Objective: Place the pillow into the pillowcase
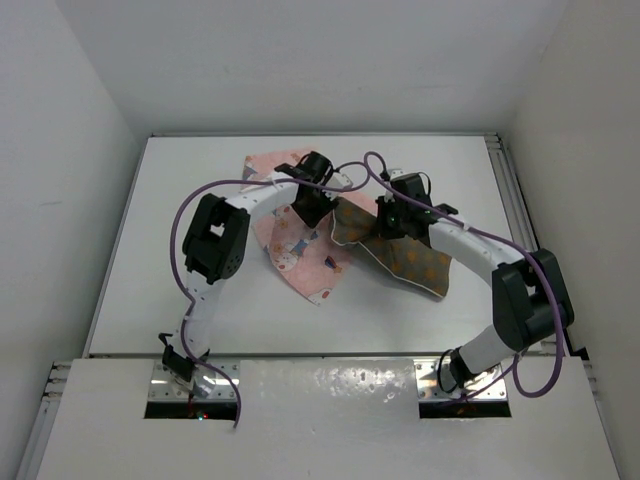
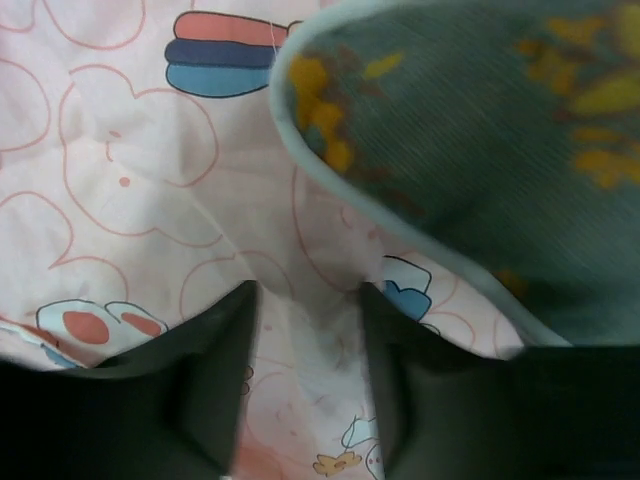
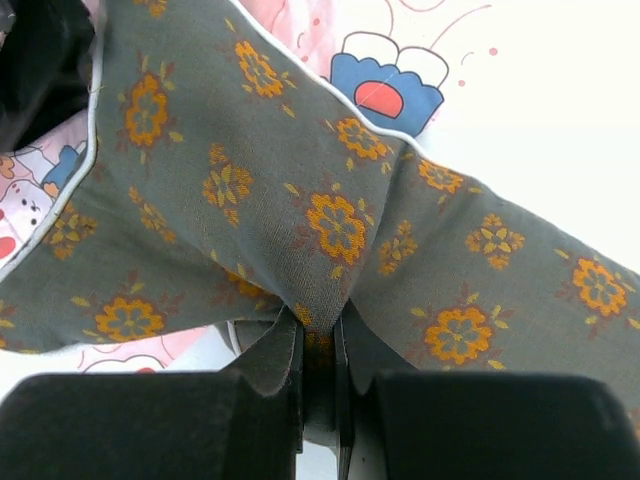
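The pillow [image 1: 405,255] is olive-grey cloth with orange flowers and white piping, lying right of centre. Its left end overlaps the pink bunny-print pillowcase [image 1: 300,250], which lies crumpled at the table's middle. My right gripper [image 1: 385,225] is shut on a pinched fold of the pillow [image 3: 300,170], as the right wrist view shows at the gripper [image 3: 318,325]. My left gripper [image 1: 308,212] sits on the pillowcase [image 2: 150,150] with a ridge of pink cloth between its fingers [image 2: 305,300]. The pillow's piped edge [image 2: 480,130] hangs just right of it.
The white table [image 1: 180,220] is walled on the left, back and right. A metal rail [image 1: 505,180] runs along the right edge. Purple cables loop over both arms.
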